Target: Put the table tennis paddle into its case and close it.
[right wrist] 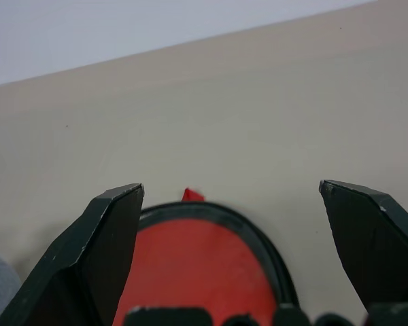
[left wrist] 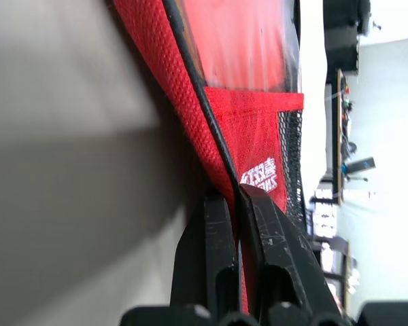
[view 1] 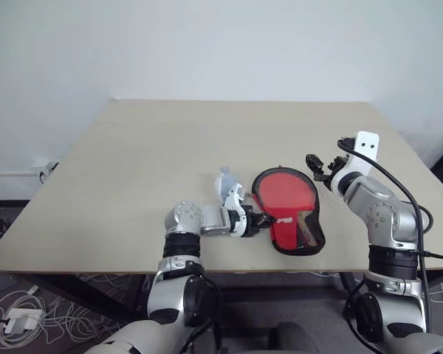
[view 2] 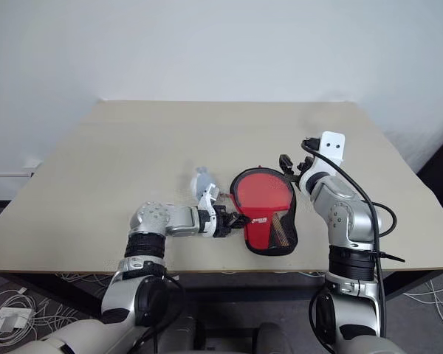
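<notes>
Beige table (view 1: pixel 133 162) | red mesh case (view 1: pixel 299 234), black-edged, paddle handle (view 1: pixel 307 230) inside

We see two arms built of silver-grey metal housings joined by ribbed black collars. Our left arm (view 1: pixel 183 221) has a round, dimpled silver cap and white plastic near the wrist. Our right arm (view 1: pixel 380 214) carries a white rectangular block with two dark dots, and a black cable loops along it. Both grippers have matte black, wedge-shaped fingers (right wrist: pixel 102 251).
</notes>
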